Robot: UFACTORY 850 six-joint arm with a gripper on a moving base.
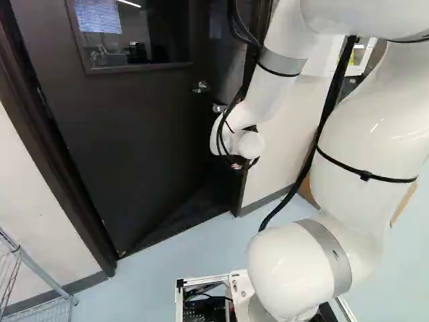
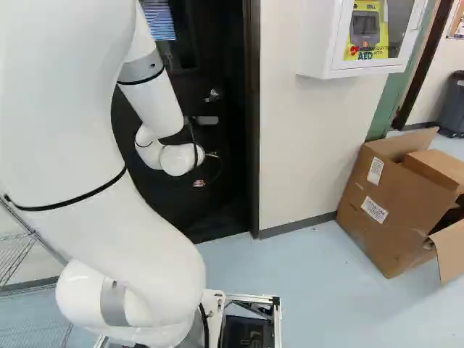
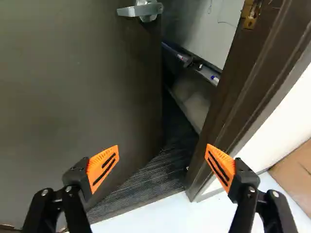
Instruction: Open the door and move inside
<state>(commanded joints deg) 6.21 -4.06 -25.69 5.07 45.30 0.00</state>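
Two base views, each read as a dial centred on its own middle. Left base view, 8 o'clock: wire rack [image 1: 15, 251], standing on the blue-grey floor [image 1: 157, 275]. 9 to 11 o'clock: dark door [image 1: 127, 134], ajar, swung inward from its left-side hinges; window [image 1: 131, 33] in its upper part. Just short of 12 o'clock: door handle [image 1: 201, 87] near the door's free edge.

Arm [image 1: 365, 141] pose: base joint at 5 o'clock, upper links rising through 3 o'clock, bend between 1 and 2 o'clock. From that bend the forearm [image 1: 268, 84] slopes down and forward to the wrist joint [image 1: 234, 141], close to the dial's centre. In the right base view the forearm descends from 11 o'clock.

Wrist view, dial centred on the end effector [image 3: 163, 148], 12 o'clock straight ahead: released, fingers spread wide, nothing between the orange pads [image 3: 103, 167]. Door panel from 8 to 11 o'clock, handle well ahead at 12, doorway gap just ahead, dark door frame [image 3: 231, 97] at 1 to 3 o'clock.

Right base view, between 1 and 2 o'clock: white wall cabinet [image 2: 326, 40]. Between 3 and 4: open cardboard box [image 2: 377, 210].
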